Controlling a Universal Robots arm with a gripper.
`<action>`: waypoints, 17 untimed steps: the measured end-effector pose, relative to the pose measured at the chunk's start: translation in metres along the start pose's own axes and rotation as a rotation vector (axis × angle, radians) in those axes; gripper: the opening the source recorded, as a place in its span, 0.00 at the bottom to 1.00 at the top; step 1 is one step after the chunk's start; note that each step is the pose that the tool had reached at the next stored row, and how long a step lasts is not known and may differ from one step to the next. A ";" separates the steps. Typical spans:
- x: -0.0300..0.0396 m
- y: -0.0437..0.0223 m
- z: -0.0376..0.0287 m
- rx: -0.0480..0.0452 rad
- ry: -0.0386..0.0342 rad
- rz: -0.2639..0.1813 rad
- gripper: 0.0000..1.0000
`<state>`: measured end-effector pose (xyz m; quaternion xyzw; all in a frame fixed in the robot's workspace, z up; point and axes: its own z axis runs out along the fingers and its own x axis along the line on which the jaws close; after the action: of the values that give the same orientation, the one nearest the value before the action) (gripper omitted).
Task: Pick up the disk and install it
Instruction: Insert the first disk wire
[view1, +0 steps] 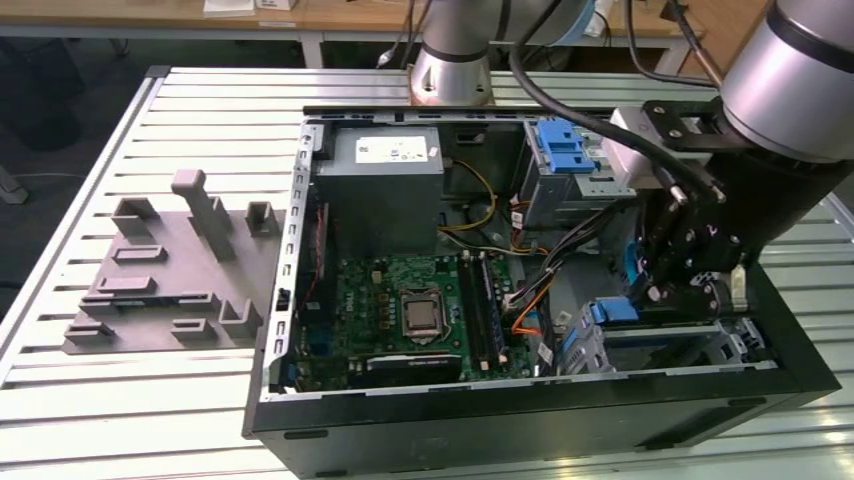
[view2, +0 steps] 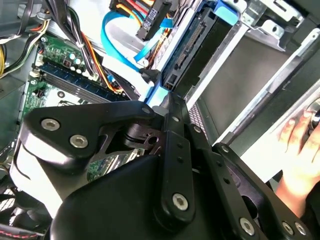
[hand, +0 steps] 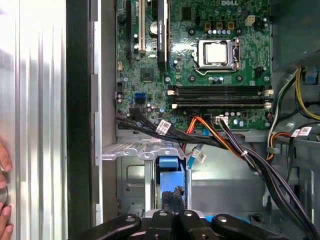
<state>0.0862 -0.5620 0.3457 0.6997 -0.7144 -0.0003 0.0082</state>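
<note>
The disk (view1: 617, 312) is sitting down inside the metal drive cage (view1: 742, 342) at the near corner of the open computer case, on the exterior view's right. It is standing on edge, so only its thin side is showing, with the blue bracket running along it. In the second wrist view the disk (view2: 199, 46) is showing its dark connector edge, facing the loose cables, with blue plastic wrapping both ends. In the first wrist view the disk (hand: 170, 171) is appearing as a narrow blue-capped strip between the cage walls (hand: 131, 151).

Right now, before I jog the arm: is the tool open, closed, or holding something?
Tool: closed; its tip is at the blue-bracketed rectangular hard drive.
</note>
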 end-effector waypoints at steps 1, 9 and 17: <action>0.0000 -0.0001 -0.0022 -0.0001 0.0001 0.000 0.11; -0.0012 -0.0215 -0.0056 0.0000 0.0000 0.000 0.11; -0.0041 -0.0299 -0.0186 0.0023 0.0001 0.000 0.11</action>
<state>0.1165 -0.5583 0.3639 0.6996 -0.7145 0.0005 0.0074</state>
